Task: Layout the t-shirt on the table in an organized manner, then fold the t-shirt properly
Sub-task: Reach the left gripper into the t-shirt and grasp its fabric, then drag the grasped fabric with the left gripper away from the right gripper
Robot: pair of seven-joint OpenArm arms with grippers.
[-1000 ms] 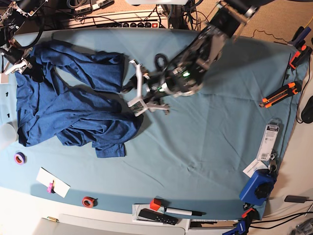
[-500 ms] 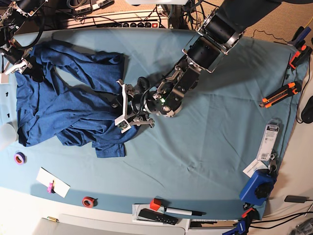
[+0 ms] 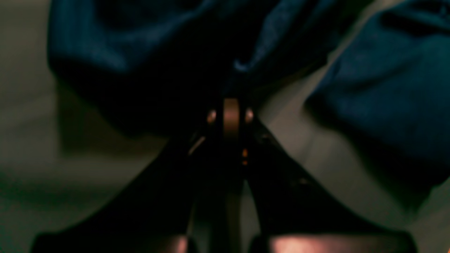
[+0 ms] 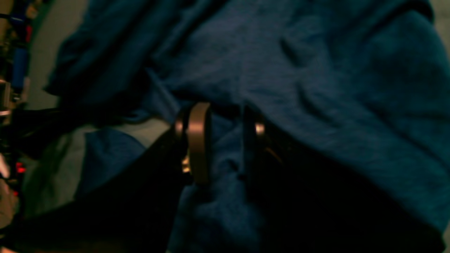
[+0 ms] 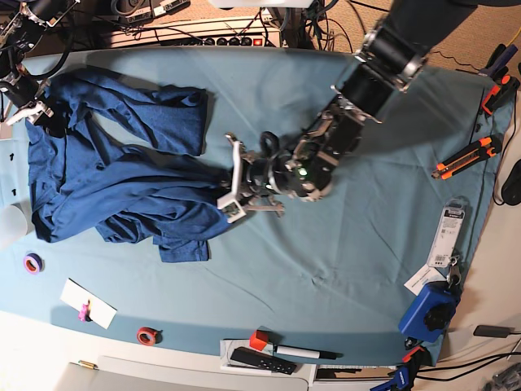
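Note:
The dark navy t-shirt (image 5: 106, 179) lies crumpled on the left part of the teal-covered table (image 5: 366, 261). My left gripper (image 5: 229, 186) sits at the shirt's right edge. In the left wrist view the left gripper (image 3: 230, 116) is shut, with a fold of the t-shirt (image 3: 379, 88) pinched at its tips. My right gripper (image 5: 34, 110) is at the shirt's far upper-left corner. The right wrist view shows the right gripper (image 4: 225, 140) part open around a bunch of the t-shirt (image 4: 316, 70), which fills the gap between its fingers.
Two tape rolls (image 5: 32, 263) (image 5: 147, 335) and a white card (image 5: 88, 303) lie near the front left. A marker (image 5: 297, 352) sits at the front edge. An orange cutter (image 5: 466, 157), a packet (image 5: 448, 236) and a blue tool (image 5: 430, 309) line the right side.
My left gripper went from open above the shirt's right edge to shut on it, then shifted right, drawing the fabric along. The right gripper stayed at the upper-left corner.

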